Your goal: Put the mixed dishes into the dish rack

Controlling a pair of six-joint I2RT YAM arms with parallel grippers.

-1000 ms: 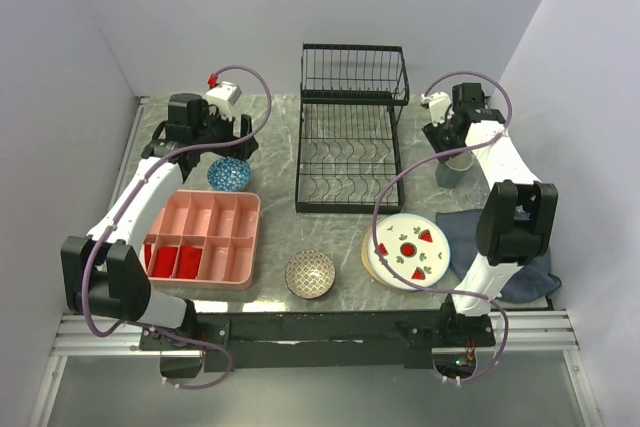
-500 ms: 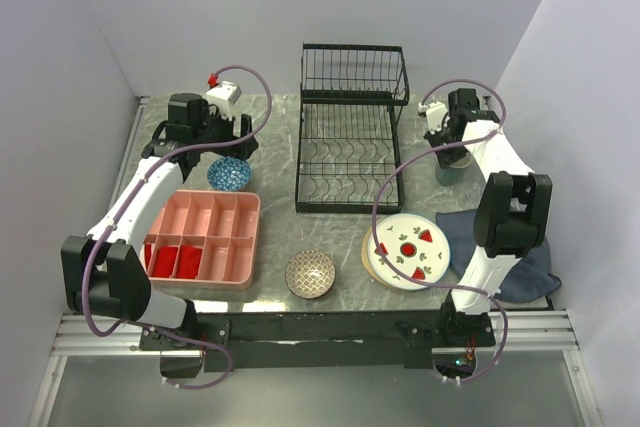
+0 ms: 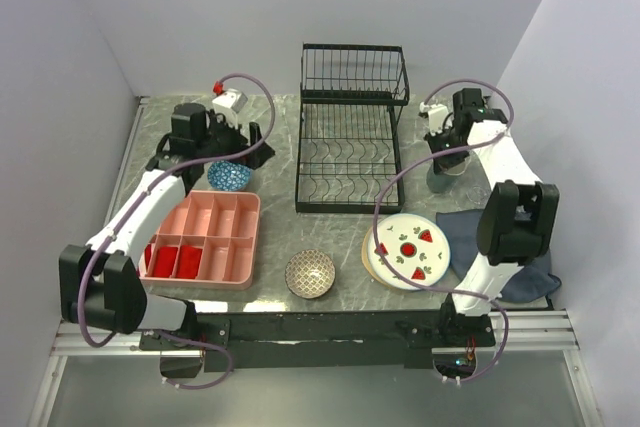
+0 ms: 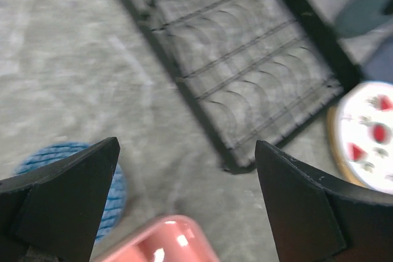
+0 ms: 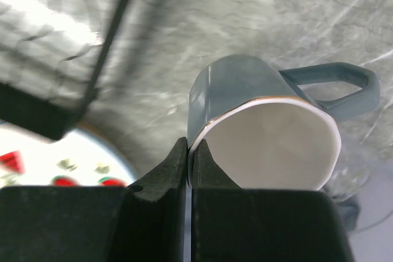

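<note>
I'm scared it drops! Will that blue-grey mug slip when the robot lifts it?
Maybe. The right gripper pinches only the mug's thin rim, so it could tilt or swing. Its surface looks glazed, probably slippery. It looks ceramic, so likely breakable.

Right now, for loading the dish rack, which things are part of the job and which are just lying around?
Job:
dish rack
blue bowl
brown bowl
watermelon plate, stacked on a tan plate
mug, pinched at its rim by the right gripper

Lying about:
pink tray
cloth
</note>
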